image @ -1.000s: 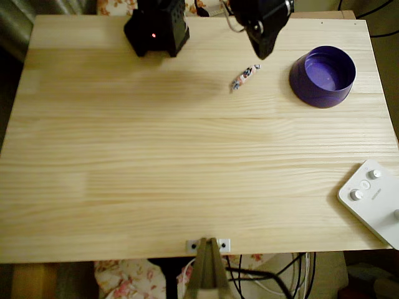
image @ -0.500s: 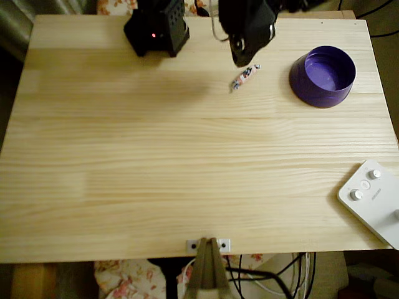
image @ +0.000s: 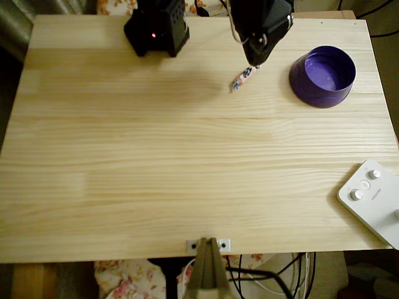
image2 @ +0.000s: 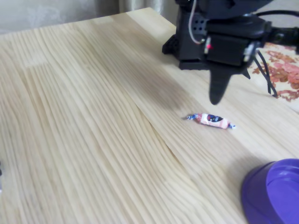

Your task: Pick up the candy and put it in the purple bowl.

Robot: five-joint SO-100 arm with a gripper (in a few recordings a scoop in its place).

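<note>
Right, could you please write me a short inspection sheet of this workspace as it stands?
Surface: pale wooden table, boards running across in the overhead view.
Candy: candy lies flat on the table, not gripped.
Bowl: purple bowl upright, right of the candy in the overhead view, nothing seen inside.
Clutter: white button device at the table's lower right corner in the overhead view.
Gripper: gripper hangs just above the candy, tips together, holding nothing.
Cables: cables hang below the near table edge; more by the arm base.
Surroundings: floral cloth beyond the table.
</note>
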